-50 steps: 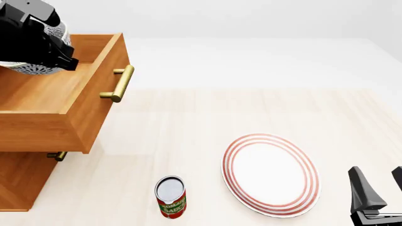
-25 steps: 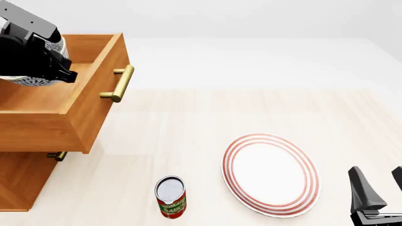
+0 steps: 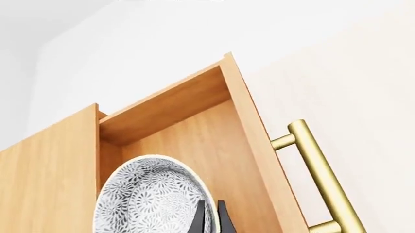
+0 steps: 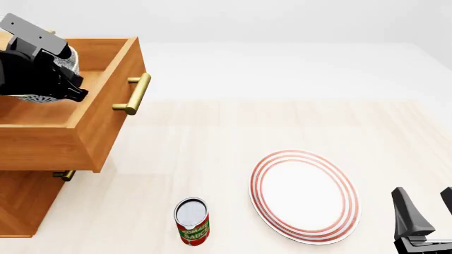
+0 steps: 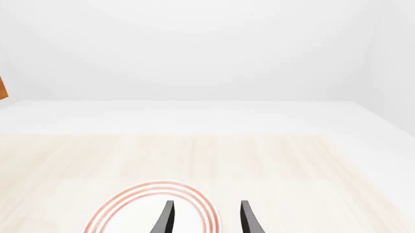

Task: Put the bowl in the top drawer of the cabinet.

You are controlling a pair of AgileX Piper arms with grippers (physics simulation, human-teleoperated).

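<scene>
The blue-grey speckled bowl (image 4: 32,98) hangs tilted inside the pulled-out top drawer (image 4: 106,124) of the wooden cabinet (image 4: 21,206), mostly hidden behind my left arm. My left gripper (image 4: 74,91) is shut on the bowl's rim. In the left wrist view the bowl (image 3: 146,199) sits over the drawer's floor (image 3: 194,141), with the left gripper (image 3: 211,206) pinching its edge, near the brass handle (image 3: 321,179). Far away at the near right, my right gripper (image 4: 427,203) stands open with nothing between its fingers (image 5: 165,218).
A red tomato sauce can (image 4: 192,221) stands near the front edge. Right of it lies a large red-ringed plate (image 4: 304,196), also seen as a plate (image 5: 152,208) just ahead of the right gripper. The lower drawer's handle (image 4: 63,174) pokes out beneath the top drawer.
My left gripper has sunk lower into the top drawer with the bowl in it. The right arm, can and plate have not moved.
</scene>
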